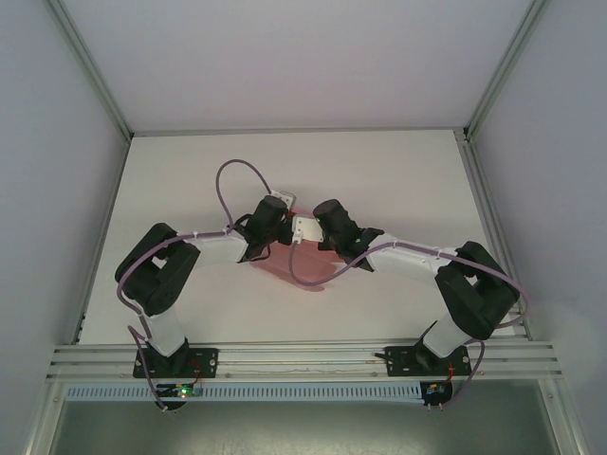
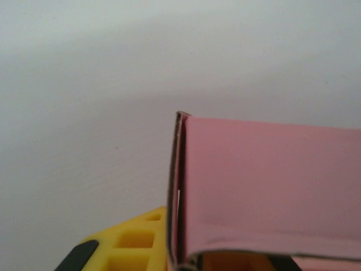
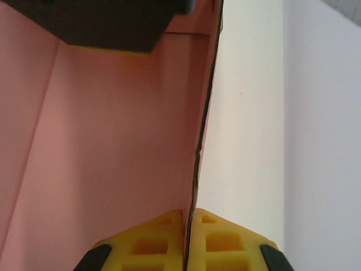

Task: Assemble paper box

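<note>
Mid-fold: paper box (image 1: 296, 275) at centre of table (image 1: 379, 180), between both arms. Right gripper (image 3: 188, 237) clenched on an upright wall edge. Left gripper (image 2: 180, 254) apparently pinching the adjoining folded wall, one finger mostly hidden. Next, likely: tuck the flap in while keeping the corner square.

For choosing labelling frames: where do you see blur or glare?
Top external: even light, no glare. Left wrist: paper box fairly sharp, white background featureless. Right wrist: box edge crisp in the right hand, dark block above soft.
</note>
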